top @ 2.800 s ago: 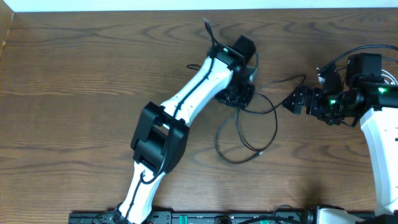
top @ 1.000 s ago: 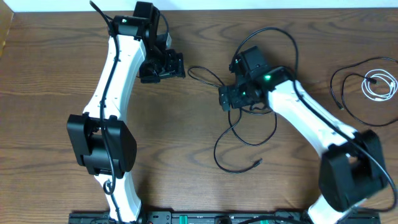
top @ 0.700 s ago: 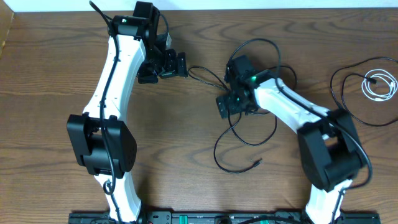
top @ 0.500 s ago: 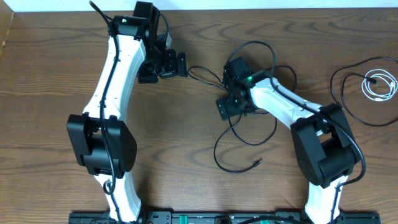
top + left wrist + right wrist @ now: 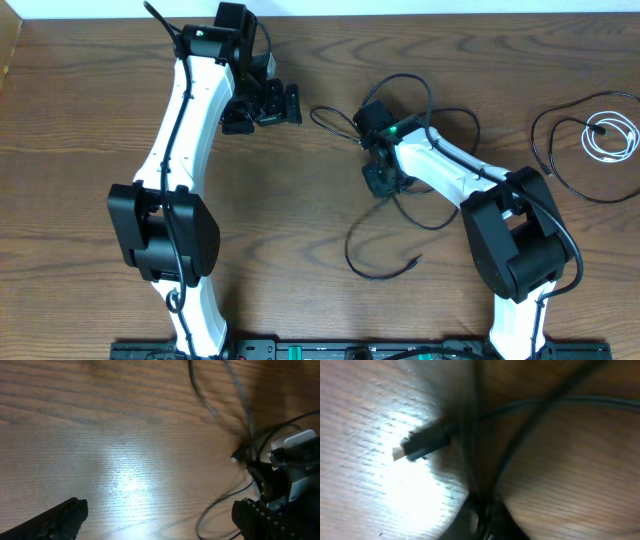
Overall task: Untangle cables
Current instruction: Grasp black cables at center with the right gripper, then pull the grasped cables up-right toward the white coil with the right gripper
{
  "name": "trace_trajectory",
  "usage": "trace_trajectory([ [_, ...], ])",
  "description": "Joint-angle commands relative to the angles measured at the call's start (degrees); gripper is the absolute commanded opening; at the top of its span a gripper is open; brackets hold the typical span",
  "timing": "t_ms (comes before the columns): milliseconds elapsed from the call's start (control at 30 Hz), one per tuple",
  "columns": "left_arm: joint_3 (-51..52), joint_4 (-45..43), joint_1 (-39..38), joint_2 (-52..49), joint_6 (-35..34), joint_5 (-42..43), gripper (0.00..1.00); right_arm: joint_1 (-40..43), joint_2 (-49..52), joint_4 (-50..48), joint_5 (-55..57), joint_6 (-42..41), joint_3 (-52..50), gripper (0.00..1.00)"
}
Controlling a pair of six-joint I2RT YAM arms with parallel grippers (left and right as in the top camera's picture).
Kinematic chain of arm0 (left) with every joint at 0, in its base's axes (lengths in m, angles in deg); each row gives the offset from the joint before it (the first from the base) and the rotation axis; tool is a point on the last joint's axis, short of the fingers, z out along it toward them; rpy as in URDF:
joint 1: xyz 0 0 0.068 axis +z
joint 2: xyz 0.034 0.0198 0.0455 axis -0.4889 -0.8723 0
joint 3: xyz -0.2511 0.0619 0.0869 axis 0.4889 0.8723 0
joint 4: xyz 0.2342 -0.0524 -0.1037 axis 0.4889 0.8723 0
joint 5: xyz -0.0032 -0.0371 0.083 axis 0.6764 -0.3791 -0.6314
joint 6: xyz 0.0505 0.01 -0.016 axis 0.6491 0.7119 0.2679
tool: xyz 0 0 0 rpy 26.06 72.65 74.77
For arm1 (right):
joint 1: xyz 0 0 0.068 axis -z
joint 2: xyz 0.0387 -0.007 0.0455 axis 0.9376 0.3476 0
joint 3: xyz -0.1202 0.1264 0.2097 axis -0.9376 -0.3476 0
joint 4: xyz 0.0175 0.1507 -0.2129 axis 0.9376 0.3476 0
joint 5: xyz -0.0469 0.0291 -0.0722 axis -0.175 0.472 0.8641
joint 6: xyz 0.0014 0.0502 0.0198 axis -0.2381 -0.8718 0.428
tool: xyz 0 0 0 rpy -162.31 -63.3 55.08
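Table (image 5: pixel 90 150): brown wood grain, carrying all items listed.

Black cords (image 5: pixel 352 255): several thin cords, looped and crossed over one another, are laid at the middle of the table, right of centre. One small plug end (image 5: pixel 415 263) is seen lying free at the near side of the loops. Blurred strands (image 5: pixel 247 415) are also seen in the left wrist view.

Single black cord (image 5: pixel 541 150): set apart by the right edge, curved in an open loop.

White cord (image 5: pixel 603 135): coiled just beside that single cord, well apart from the tangle.

Left gripper (image 5: pixel 280 103): held over bare wood to the left of the tangle, not touching it. Its fingers (image 5: pixel 62 516) are spread wide and nothing is held between them.

Right gripper (image 5: pixel 381 180): lowered into the tangle. In the blurred right wrist view, the fingers (image 5: pixel 482 520) appear pressed together, with dark strands drawn in between them; a plug (image 5: pixel 422 445) is seen just beside.
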Motion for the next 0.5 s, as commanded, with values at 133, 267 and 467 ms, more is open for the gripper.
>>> trace_trajectory([
  [133, -0.4, 0.2, 0.1, 0.2, 0.2, -0.6, 0.98, -0.1, 0.5, 2.2, 3.3, 3.8, 3.6, 0.01],
  [267, -0.4, 0.2, 0.1, 0.2, 0.2, -0.6, 0.98, 0.0, -2.6, 3.1, 3.4, 4.4, 8.0, 0.01],
  [467, -0.4, 0.2, 0.1, 0.2, 0.2, -0.6, 0.98, 1.3, -8.6, 3.0, 6.2, 7.9, 13.6, 0.01],
])
